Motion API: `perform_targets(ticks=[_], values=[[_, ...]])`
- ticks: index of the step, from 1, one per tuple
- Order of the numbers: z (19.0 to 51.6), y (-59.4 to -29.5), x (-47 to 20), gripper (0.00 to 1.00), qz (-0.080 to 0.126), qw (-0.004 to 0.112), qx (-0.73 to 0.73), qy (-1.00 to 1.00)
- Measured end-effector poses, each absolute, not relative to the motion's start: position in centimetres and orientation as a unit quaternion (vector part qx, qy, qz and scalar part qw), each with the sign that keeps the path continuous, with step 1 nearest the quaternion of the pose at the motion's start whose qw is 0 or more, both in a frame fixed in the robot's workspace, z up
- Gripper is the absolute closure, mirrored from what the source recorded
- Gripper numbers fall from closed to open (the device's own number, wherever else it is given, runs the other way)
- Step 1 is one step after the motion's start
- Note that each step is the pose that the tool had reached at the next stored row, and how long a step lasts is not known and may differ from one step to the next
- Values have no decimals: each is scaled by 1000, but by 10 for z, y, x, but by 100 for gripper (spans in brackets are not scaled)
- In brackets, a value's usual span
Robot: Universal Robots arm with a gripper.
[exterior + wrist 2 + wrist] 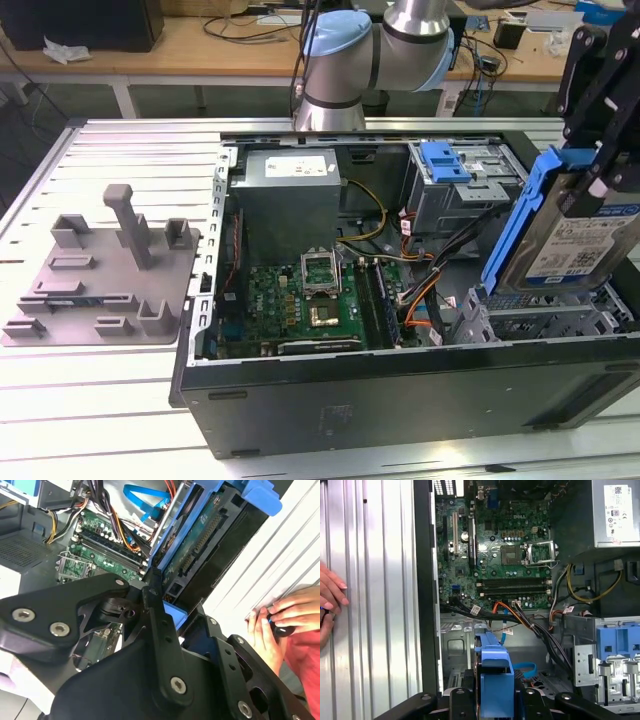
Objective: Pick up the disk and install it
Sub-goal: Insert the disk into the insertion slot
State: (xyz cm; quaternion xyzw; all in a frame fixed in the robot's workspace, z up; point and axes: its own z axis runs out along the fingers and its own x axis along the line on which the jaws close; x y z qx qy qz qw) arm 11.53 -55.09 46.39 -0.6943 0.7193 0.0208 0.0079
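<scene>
Gripping the disk (575, 235) tight, the jaws above the open computer case (400, 400) with motherboard (300, 305) and power supply (290, 200) inside.

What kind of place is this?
Probably a robotics lab: an open black computer case on a slotted aluminium table, a grey robot arm whose gripper holds the silver, blue-framed disk, a cable-strewn wooden desk behind.

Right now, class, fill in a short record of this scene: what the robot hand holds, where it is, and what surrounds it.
robot hand: shut on the disk
disk: held tilted over the open computer case, at the exterior view's right
motherboard: exposed inside the case
fixture plate: grey, on the table, exterior view's left
person's hand: beside the case
</scene>
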Motion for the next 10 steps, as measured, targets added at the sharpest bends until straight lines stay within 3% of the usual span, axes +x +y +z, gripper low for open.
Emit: perform_targets(ticks=[10], values=[[466,-551,122,63,22,7,-694,719]])
